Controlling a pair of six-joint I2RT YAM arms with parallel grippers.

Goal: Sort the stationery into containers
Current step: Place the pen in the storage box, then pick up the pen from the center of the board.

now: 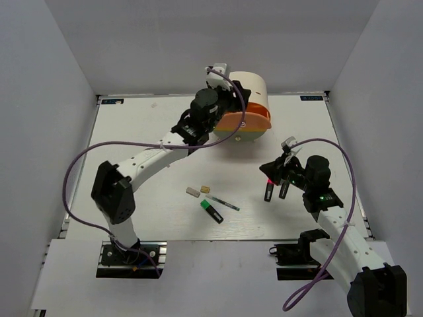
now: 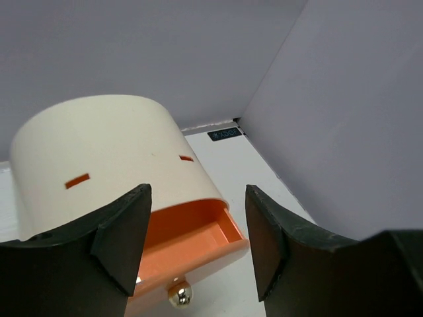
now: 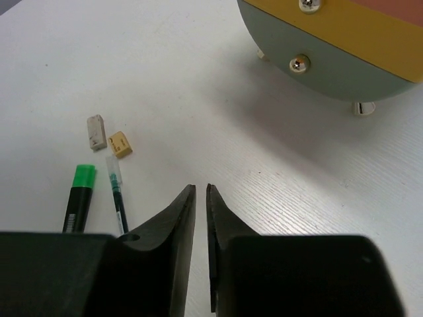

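Observation:
The cream half-cylinder unit [image 1: 250, 86] stands at the back of the table, its orange drawer [image 1: 243, 123] pulled out. My left gripper [image 1: 232, 96] hovers open over that drawer [image 2: 192, 238], nothing between its fingers. The drawer shows an empty floor and a round knob [image 2: 180, 295]. On the table lie a grey eraser [image 1: 192, 192], a tan eraser [image 1: 205, 189], a teal pen [image 1: 223, 202] and a green-capped highlighter [image 1: 211, 211]. My right gripper [image 1: 276, 191] hangs to their right, jaws parted by a narrow slit and empty [image 3: 200, 188]. The same items lie ahead-left of it: highlighter [image 3: 79, 198], pen [image 3: 117, 191].
In the right wrist view the unit's front shows a yellow drawer [image 3: 330, 26] above a grey-green drawer [image 3: 330, 72] with a knob [image 3: 299, 63], on small white feet [image 3: 362, 107]. Grey walls close in the white table [image 1: 145, 132] on three sides.

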